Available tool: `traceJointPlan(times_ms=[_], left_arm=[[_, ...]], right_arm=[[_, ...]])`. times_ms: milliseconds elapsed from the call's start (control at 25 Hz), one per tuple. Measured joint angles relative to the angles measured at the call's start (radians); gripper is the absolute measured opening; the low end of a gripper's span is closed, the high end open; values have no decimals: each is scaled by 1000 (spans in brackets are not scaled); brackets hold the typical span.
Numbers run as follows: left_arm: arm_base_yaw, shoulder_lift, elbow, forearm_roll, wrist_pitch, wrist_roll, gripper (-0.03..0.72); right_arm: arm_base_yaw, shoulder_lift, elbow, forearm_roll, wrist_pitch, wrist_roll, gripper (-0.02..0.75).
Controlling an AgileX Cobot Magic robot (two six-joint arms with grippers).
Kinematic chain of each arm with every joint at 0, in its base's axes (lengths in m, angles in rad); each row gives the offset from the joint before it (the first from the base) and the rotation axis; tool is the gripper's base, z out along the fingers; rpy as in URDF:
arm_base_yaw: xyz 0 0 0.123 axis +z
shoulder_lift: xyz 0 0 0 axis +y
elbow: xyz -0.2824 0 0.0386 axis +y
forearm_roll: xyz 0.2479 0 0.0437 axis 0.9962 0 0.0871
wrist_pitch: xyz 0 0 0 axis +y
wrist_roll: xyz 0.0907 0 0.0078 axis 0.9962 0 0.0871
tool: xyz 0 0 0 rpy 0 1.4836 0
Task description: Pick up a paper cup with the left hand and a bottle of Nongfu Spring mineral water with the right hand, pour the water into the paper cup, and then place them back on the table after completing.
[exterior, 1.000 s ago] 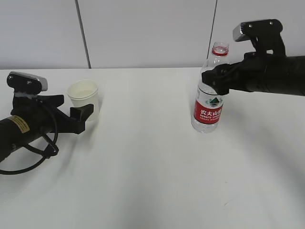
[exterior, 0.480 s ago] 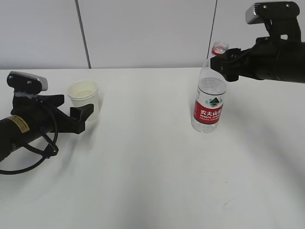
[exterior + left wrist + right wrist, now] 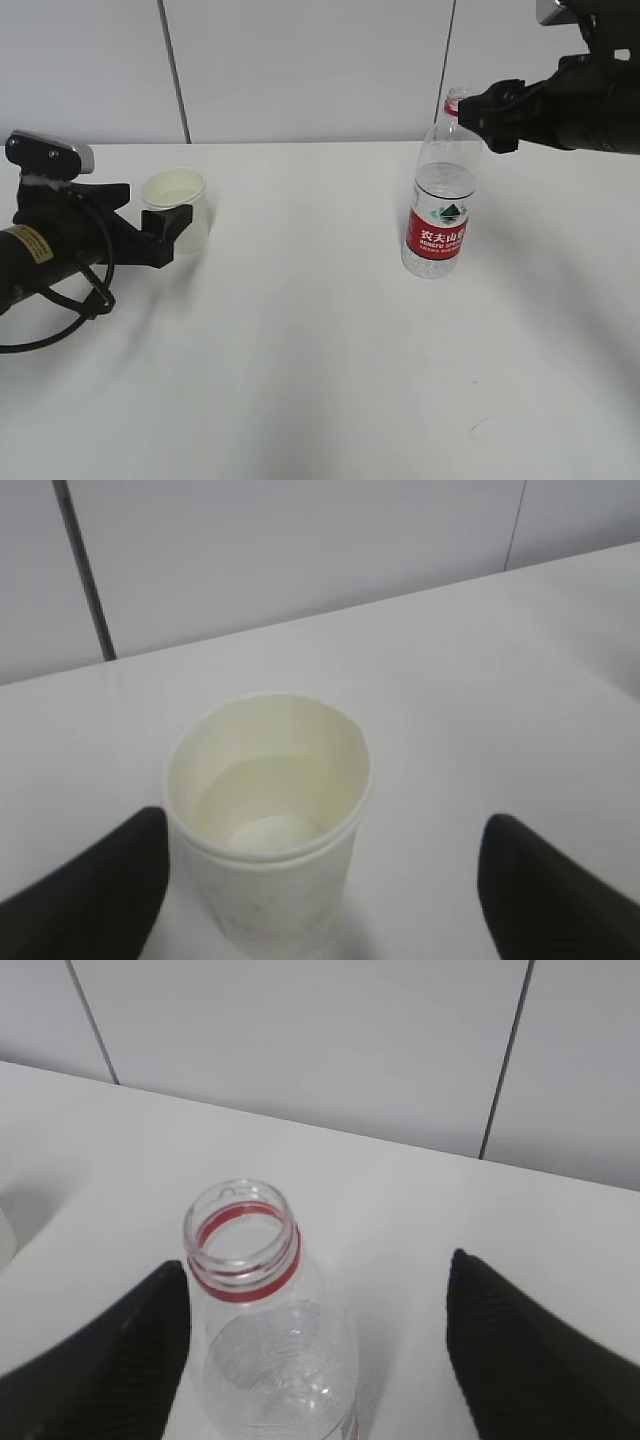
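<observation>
- While both items stand upright on the white matte bench (image 3: 300, 360), neither is held: the left gripper (image 3: 170, 232) has its fingers apart on either side of the paper cup (image 3: 176, 208), and the right gripper (image 3: 487, 118) is spread open up at the neck of the Nongfu Spring bottle (image 3: 440, 192), clamped on nothing.
- Location: cup at the left of the bench, bottle well apart to the right. Water (image 3: 265, 815) shows inside the cup; the bottle is roughly half full, and its cap is off.
- Risk, cup: in the left wrist view the cup sits toward the left finger (image 3: 95, 890), not centred. A sideways move could clip the wall, tip the cup and spill it.
- Risk, bottle: the right fingers flank the red-ringed mouth (image 3: 242, 1235). A drifting arm could knock the tall, top-open bottle over; judged the more likely fault.
- Materials: cup is thin off-white paper, tapered, rolled rim, easily crushed. Bottle is clear thin plastic, ribbed shoulder, glossy red label; smooth and slippery, likely to flex under grip.
</observation>
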Motion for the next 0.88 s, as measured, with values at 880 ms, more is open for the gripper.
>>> traceJointPlan(times_ms=[880], left_arm=[[0, -550, -26, -90, 926, -57, 563]], right_arm=[[0, -103, 0, -72, 88, 41, 587]])
